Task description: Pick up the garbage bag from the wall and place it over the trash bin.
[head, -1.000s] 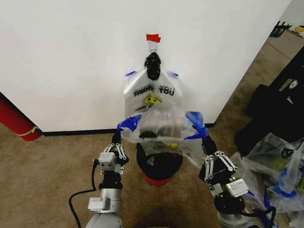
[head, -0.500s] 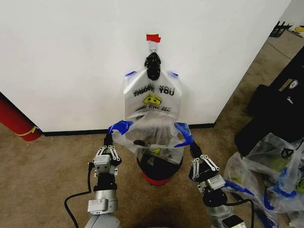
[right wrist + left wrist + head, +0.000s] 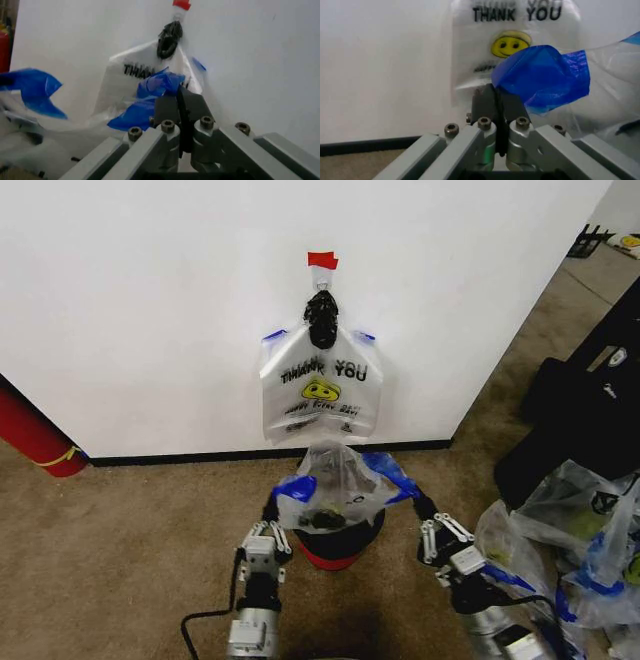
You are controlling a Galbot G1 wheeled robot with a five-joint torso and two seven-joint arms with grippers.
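Jaws of both grippers (image 3: 283, 502) (image 3: 418, 502) pinch the garbage bag (image 3: 335, 485), which hides the trash bin (image 3: 340, 542) rim.

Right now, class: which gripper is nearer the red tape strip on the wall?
Too close to call. The left gripper and right gripper each hold a blue handle of the garbage bag, well below the red tape strip, one on either side.

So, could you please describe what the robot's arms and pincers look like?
Both arms are silver-grey metal cylinders with black joints. The left pincer and right pincer have black fingers on grey linkage bars fastened with dark bolts. A black cable loops beside the left arm.
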